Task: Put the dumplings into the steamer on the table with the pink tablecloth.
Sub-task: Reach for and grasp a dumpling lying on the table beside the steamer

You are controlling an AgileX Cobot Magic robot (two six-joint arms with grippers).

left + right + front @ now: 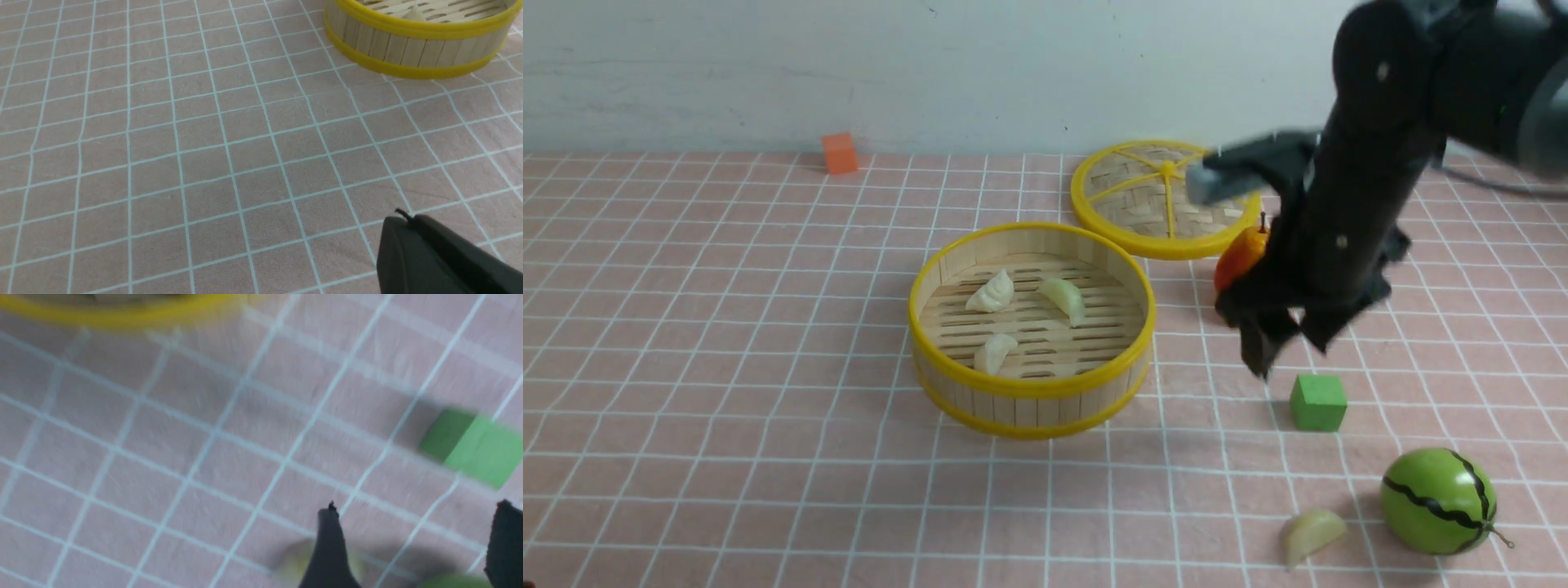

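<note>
Three dumplings lie on the slatted floor of the steamer (1031, 400), which stands mid-table on the pink tablecloth (727, 327): two toward the back (992, 292) (1064, 299) and one nearer the front (995, 353). The fourth dumpling (1312, 535) lies outside on the cloth, toward the front right and just beside the toy watermelon (1437, 501). So I judge the step in hand to be fetching that last one.

My right jaws are released and hold nothing. They hang above the table between the steamer and the green cube (1317, 402), with the pear (1240, 255) close behind. My right wrist view is too blurred to settle fine detail.

The next move calls for carrying these jaws toward the front, past the cube, and lowering them astride the dumpling without nudging the watermelon. It looks round enough to roll.

My left jaws are clenched on nothing, high over bare cloth off to one side of the steamer. The lid (1164, 200) lies flat behind the steamer, holding nothing.
</note>
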